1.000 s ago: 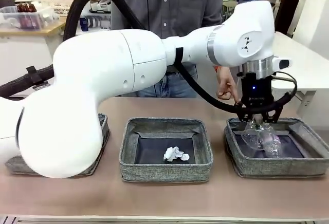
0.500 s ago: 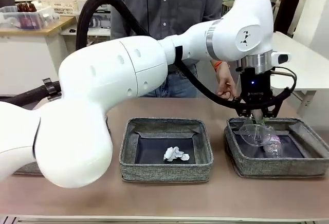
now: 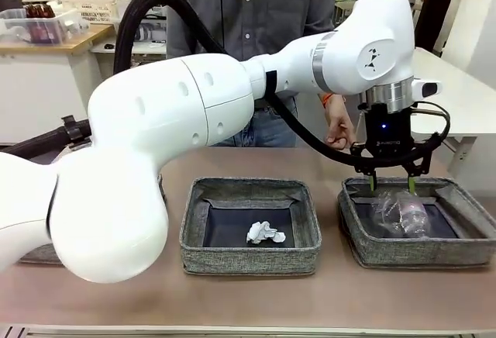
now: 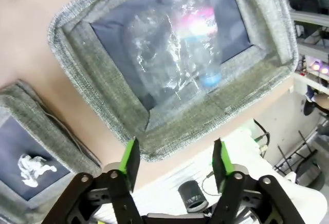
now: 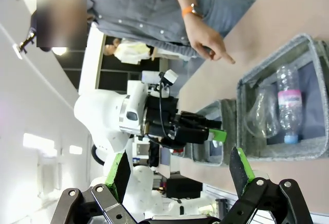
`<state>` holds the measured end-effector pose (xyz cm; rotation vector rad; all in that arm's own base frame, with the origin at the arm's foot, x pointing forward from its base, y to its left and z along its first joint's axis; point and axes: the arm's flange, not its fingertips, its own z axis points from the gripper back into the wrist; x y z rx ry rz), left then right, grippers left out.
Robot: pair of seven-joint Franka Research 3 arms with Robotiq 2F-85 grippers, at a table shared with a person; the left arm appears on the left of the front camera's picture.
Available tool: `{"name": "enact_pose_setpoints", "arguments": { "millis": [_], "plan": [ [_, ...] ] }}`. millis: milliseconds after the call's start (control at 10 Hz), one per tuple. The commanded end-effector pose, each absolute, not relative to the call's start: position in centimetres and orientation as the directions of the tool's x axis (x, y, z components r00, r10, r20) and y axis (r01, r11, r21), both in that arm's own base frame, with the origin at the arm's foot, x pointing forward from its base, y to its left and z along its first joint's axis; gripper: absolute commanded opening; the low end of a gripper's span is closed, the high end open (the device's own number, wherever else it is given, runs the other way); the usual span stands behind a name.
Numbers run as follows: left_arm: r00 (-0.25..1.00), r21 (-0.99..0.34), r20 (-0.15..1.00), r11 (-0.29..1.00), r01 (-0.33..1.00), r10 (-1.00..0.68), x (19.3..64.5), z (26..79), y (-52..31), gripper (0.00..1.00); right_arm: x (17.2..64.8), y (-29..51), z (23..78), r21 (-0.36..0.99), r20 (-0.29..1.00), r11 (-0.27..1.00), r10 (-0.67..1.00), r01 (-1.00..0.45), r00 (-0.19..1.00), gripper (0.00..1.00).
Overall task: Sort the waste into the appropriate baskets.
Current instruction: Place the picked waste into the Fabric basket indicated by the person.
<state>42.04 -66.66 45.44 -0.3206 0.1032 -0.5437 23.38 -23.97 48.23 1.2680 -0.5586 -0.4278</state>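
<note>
Presently the left pincer [image 3: 391,186] hung just above the right-hand basket [image 3: 473,239], jaws apart and gripping nothing; the left wrist view showed both green pads [image 4: 129,161] spread with bare air between them. Below it the clear plastic cup [image 3: 385,212] and the clear plastic bottle [image 3: 412,214] lay on the basket's dark bottom, touching one another, the bottle on its side with its pink label up. Judged: plastics bin, which would explain why the arm reached across the middle to that side.

The middle basket [image 3: 249,256] held the crumpled white paper ball [image 3: 265,233] alone, near the centre of its floor. The right pincer [image 5: 177,172] also stood open and empty, up off the worktop [image 3: 325,299], looking across at the other arm.

A person's hand [image 3: 339,132] hung just behind the right-hand basket, one finger pointing down toward the worktop.

Hard to make out: the left-hand basket [image 3: 157,191] was almost wholly hidden behind the left arm's bulk, so its contents could not be told. Cup and bottle, both transparent and overlapping, blurred together in the front view.
</note>
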Motion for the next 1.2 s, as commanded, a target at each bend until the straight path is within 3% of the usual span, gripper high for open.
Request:
{"name": "enact_pose_setpoints", "arguments": {
  "millis": [0,500,600,800,1000,1100],
  "plan": [
    [0.856,-0.336,-0.037,0.813,0.476,-0.516,44.6,46.9,-69.8,1.0,23.5,-24.3,48.8,0.971,0.14,0.238,-0.606,0.011,0.783,1.0],
    [0.856,-0.38,-0.089,0.812,0.444,-0.51,45.0,48.5,-67.5,1.0,23.4,-24.0,48.2,0.968,0.155,0.251,-0.589,-0.003,0.793,1.0],
    [0.837,-0.38,-0.188,0.824,0.42,-0.513,44.9,50.5,-65.2,1.0,24.4,-23.8,48.2,0.965,0.136,0.262,-0.579,0.026,0.804,1.0],
    [0.759,-0.203,-0.43,0.871,0.447,-0.489,43.6,53.2,-60.1,1.0,27.0,-22.8,48.3,0.956,0.094,0.281,-0.568,0.085,0.818,1.0],
    [0.747,0.048,-0.545,0.875,0.482,-0.382,42.2,54.0,-55.2,1.0,28.8,-21.7,48.7,0.954,0.092,0.291,-0.505,0.068,0.858,1.0],
    [0.734,0.108,-0.594,0.871,0.479,-0.33,41.7,53.9,-53.4,1.0,29.6,-20.9,48.9,0.952,0.087,0.298,-0.472,0.066,0.877,1.0]
  ]
}}
